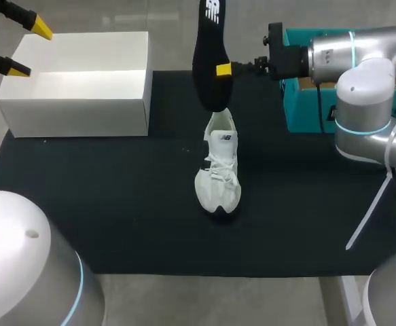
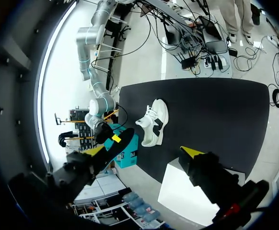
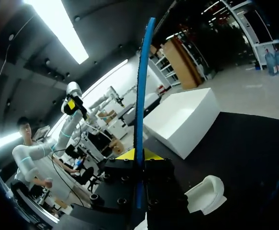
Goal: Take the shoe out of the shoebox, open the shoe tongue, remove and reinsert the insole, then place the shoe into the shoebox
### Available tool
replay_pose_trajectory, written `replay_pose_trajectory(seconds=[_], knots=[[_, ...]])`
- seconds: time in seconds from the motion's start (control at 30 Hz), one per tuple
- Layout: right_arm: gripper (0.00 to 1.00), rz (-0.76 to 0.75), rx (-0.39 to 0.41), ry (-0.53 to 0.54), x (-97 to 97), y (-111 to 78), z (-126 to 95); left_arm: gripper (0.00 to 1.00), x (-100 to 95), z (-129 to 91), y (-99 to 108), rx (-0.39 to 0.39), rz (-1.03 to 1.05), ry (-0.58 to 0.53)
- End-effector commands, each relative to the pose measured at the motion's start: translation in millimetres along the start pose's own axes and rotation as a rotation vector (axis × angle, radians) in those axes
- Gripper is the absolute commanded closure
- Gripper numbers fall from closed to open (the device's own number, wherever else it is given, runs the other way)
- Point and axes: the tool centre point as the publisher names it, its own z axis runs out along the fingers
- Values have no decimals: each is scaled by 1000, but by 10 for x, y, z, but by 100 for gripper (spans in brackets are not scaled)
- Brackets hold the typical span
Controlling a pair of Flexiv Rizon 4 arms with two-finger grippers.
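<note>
Head view: we are pinching the black insole [image 1: 208,61] upright in our right gripper [image 1: 221,69], above the white shoe [image 1: 218,173] standing on the mat [image 1: 116,204] — our left gripper [image 1: 28,47] is hanging wide open over the shoebox [image 1: 82,88].

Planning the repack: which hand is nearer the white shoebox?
Left. The left hand hovers over the shoebox, at its left end; the right hand, shut on the insole, is above the shoe.

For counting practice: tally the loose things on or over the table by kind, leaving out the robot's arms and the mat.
shoe: 1
insole: 1
boxes: 2, the white shoebox and the teal box
Total: 4
</note>
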Motion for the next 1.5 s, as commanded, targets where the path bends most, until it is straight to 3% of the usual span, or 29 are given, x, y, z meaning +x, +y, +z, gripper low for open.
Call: replay_pose_trajectory(seconds=[0.03, 0.2, 0.47, 0.73, 1.0, 1.5], knots=[[100, -2, -7, -38, -41, -90, -6, 0, -6, -6, 18, 5, 0, 4], [100, -38, -37, -83, -169, -214, -104, 0, -6, -6, 18, 5, 0, 4], [100, -121, -17, -115, -547, -403, -109, 0, -6, -6, 18, 5, 0, 4], [100, -128, -44, -125, -849, -345, -120, 0, -6, -6, 18, 5, 0, 4], [100, -124, -28, -102, -993, -333, -63, 0, -6, -6, 18, 5, 0, 4], [100, -77, -49, -108, -1114, -523, -67, 0, -6, -6, 18, 5, 0, 4]])
